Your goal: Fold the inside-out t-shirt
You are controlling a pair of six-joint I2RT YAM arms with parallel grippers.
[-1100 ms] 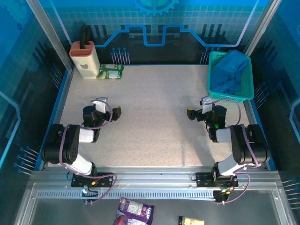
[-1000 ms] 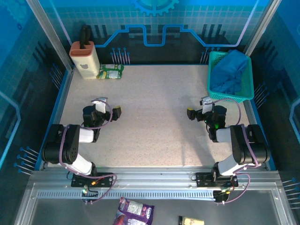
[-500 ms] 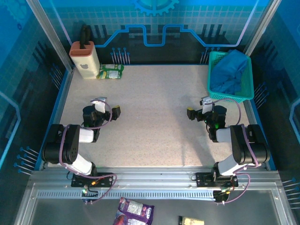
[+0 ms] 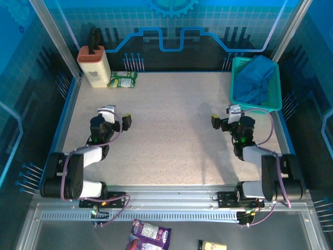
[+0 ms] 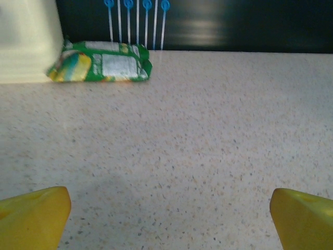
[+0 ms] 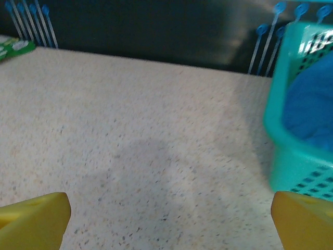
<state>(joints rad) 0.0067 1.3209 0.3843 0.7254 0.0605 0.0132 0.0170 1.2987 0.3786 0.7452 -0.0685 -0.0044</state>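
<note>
Left arm (image 4: 91,153) low, right arm (image 4: 255,152) near t-shirt (image 4: 256,78)

Top view: we look down from above and behind arm bases, facing far wall, far off, whole table (image 4: 171,146) in frame.

Left wrist view: we sit low, close over tabletop, facing far wall. Left gripper (image 5: 166,221) fingertips (image 5: 34,216) fill lower corners. Packet (image 5: 101,62) at far left edge is shared with top view.

Right wrist view: same low, close stance, facing far wall, right gripper (image 6: 166,221) fingertips in lower corners. Basket (image 6: 291,156) at right is shared with top view.

Wrist views overlap little: we catch packet again at right wrist view's upper left corner.
</note>
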